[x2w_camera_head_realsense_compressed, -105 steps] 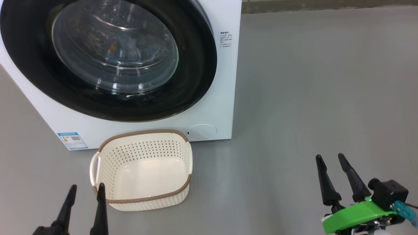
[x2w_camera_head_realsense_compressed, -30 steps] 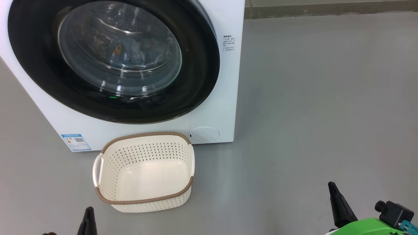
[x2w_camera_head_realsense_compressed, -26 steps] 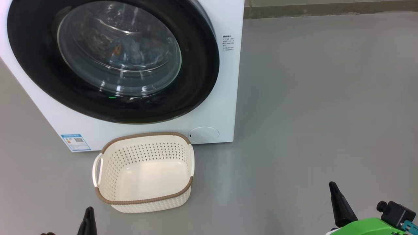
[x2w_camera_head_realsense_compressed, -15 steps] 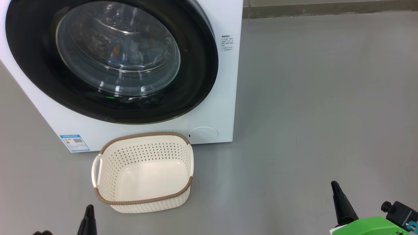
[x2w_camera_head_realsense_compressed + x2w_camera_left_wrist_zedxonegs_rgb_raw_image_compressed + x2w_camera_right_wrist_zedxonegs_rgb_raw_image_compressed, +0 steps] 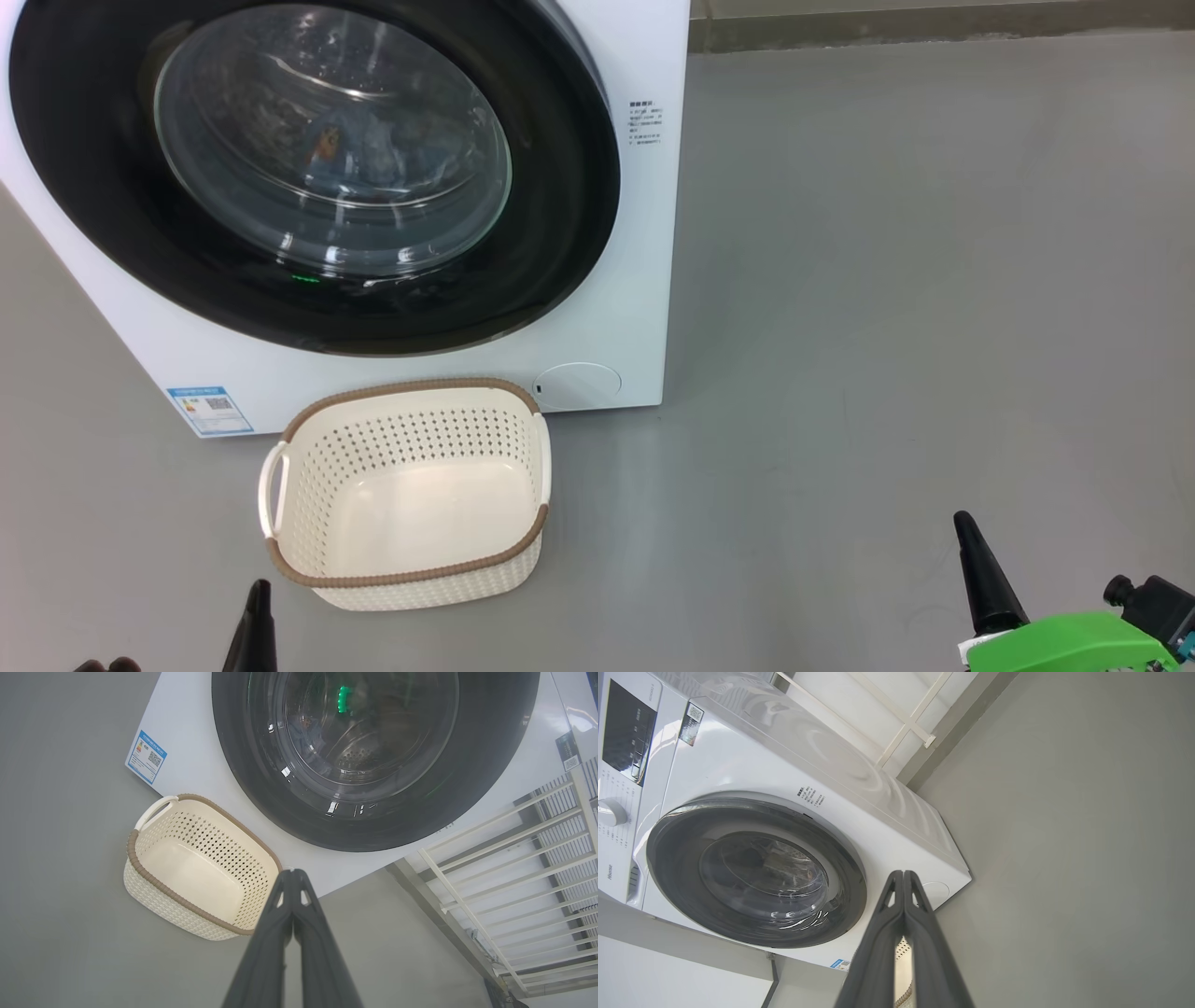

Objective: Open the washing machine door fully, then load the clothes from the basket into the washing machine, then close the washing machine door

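The washing machine [image 5: 642, 280] stands on the floor [image 5: 915, 280], door [image 5: 322, 233] shut, clothes [image 5: 359, 154] behind its glass. Open floor stretches off its right edge. The basket [image 5: 411, 434] sits just before its bottom front edge. Both the left tool [image 5: 292, 872] and the right tool [image 5: 903, 873] are closed, holding nothing.

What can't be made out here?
- The clothes, head view: a dim orange-and-blue shape behind the washing machine door glass; reflections hide how many pieces.
- Small print on the washing machine: too small to read.
- The basket, right wrist view: mostly behind the right pincer.
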